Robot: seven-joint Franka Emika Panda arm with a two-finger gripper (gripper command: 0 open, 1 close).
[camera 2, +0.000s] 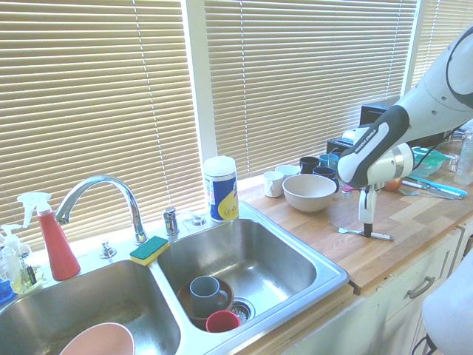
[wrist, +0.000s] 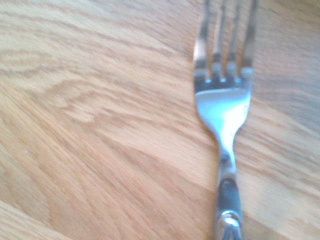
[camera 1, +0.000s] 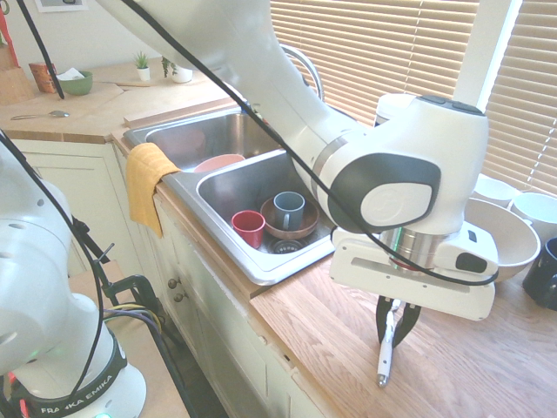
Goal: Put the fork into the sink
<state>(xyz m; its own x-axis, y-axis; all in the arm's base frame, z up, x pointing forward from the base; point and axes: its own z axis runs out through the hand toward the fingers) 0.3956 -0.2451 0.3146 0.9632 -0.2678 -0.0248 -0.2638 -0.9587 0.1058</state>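
The fork (camera 1: 384, 355) lies flat on the desk (camera 1: 348, 348), near its front edge, right under the claw (camera 1: 396, 326), which is closing on its handle; the sink (camera 1: 261, 187) lies off to one side.

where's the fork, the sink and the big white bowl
fork (wrist: 222, 107), wrist view, on its neck below the tines
sink (camera 2: 295, 255), second exterior view, right basin's wall
big white bowl (camera 2: 309, 194), second exterior view, outer side

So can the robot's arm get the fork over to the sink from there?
Probably yes. The gripper is closing on the fork, and the wooden counter between it and the sink looks bare. The near basin holds cups, but there is room.
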